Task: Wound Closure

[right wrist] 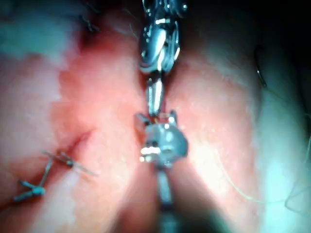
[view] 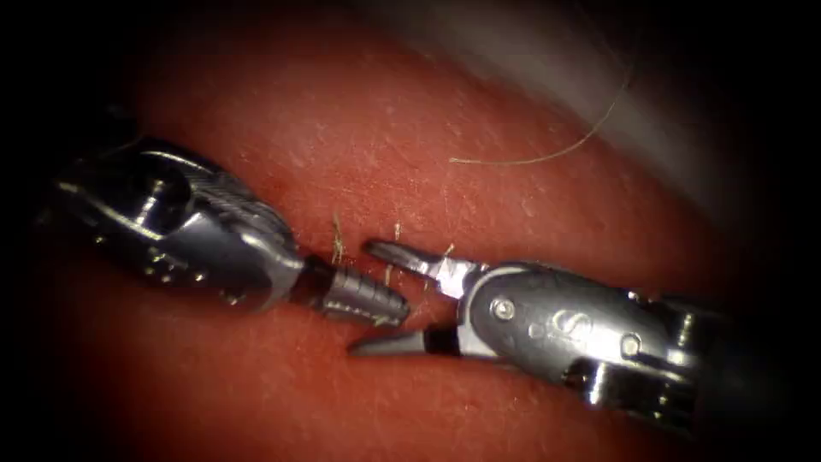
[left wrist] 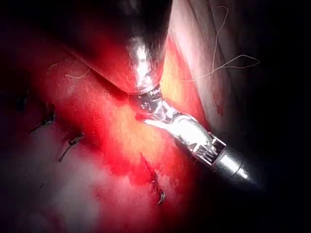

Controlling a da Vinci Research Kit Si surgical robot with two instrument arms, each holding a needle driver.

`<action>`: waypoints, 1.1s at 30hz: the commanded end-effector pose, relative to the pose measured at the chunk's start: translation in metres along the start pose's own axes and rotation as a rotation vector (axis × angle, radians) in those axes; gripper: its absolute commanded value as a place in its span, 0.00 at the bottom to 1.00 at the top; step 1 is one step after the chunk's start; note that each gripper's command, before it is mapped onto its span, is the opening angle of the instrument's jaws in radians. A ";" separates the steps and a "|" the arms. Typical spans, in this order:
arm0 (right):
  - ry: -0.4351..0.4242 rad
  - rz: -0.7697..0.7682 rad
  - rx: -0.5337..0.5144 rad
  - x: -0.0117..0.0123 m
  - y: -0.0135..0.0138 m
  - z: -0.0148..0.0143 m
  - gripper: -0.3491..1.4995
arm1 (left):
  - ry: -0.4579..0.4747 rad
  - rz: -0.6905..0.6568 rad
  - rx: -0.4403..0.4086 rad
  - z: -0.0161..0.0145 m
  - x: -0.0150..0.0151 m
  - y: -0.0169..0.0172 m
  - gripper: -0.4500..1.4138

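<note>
On the red tissue the left tool reaches in from the left with its ribbed jaws pressed together. The right tool comes from the right with its jaws spread wide, and the left tool's tip sits between them. Short pale thread ends stand up from the tissue just behind both tips; I cannot tell whether the left tool grips one. The right wrist view shows the same pairing: right tool open around the left tool's tip. No needle is in either tool.
A long loose thread curls over the tissue's far right edge, also seen as a loop of thread. Finished stitches with cut ends line the closed cut. A thin dark curve lies off to the side.
</note>
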 end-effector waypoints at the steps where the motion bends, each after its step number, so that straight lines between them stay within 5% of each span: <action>1: 0.002 0.000 -0.003 -0.0001 0.0001 0.0011 0.97 | 0.000 0.000 0.000 0.0007 -0.0003 0.0003 0.05; 27: -0.011 -0.054 -0.015 -0.0017 0.0000 0.0028 0.95 | -0.002 -0.001 0.001 0.0008 0.0001 0.0005 0.05; 33: -0.016 -0.060 -0.013 -0.0023 -0.0003 0.0029 0.81 | -0.001 -0.001 0.000 0.0008 0.0001 0.0005 0.05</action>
